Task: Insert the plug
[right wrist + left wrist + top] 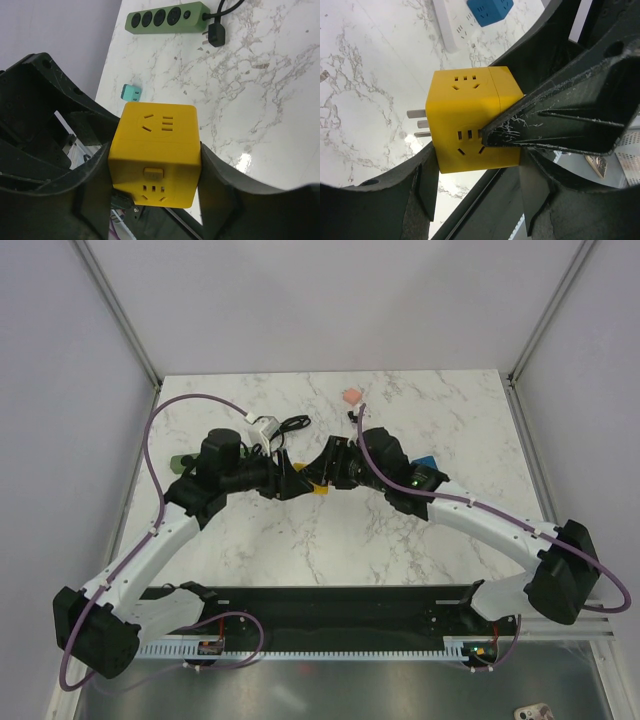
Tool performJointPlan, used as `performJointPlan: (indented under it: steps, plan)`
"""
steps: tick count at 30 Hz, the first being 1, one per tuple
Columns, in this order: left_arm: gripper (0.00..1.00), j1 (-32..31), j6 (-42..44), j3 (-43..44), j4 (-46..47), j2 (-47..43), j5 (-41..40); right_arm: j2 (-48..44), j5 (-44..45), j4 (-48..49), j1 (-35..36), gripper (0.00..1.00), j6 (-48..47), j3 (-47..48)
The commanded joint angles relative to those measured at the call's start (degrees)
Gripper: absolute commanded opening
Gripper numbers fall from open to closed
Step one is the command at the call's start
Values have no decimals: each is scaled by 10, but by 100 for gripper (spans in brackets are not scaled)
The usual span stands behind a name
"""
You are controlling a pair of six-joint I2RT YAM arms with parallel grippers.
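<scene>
yellow socket cube (155,135) clamped in left claw (479,172) and right claw (155,172); teal plug (131,92) lies loose.

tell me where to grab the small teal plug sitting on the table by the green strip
Probably from straight above: the teal plug lies low on the table, apart from the green power strip, with its sides free. Pinch across two opposite flat sides of its boxy body. Its prongs aren't visible, so their direction is unclear.
</scene>
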Motion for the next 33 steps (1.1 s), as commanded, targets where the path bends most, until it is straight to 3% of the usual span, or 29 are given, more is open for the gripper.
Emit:
performJointPlan:
  steps: [1,3,4,5,7,10,15,18,23,26,33]
  plan:
    - [3,-3,9,8,44,-14,4,6,12,5,22,37,-8,24]
    - [15,-4,4,8,44,-11,5,5,20,3,22,17,-6,22]
    - [35,-3,2,9,45,-7,6,3,22,3,22,10,-4,21]
    - [44,-3,-3,11,45,-7,14,0,27,3,23,0,-5,20]
    - [67,-3,-5,13,44,-8,19,-10,30,3,23,0,-16,17]
    - [78,-3,-10,16,36,-13,23,-35,69,-15,13,0,-52,17]
    - [84,-3,-13,12,20,-25,21,-62,81,-74,-35,0,-110,18]
    - [99,-3,-16,14,12,-27,32,-82,85,-109,-63,0,-154,10]
    - [100,-3,-4,22,-5,-27,43,-89,102,-166,-101,0,-230,-3]
    - [100,-3,4,24,-16,-28,28,-76,147,-219,-125,0,-269,-6]
    - [100,-3,53,24,-57,-22,-10,-33,161,-312,-184,0,-329,19]
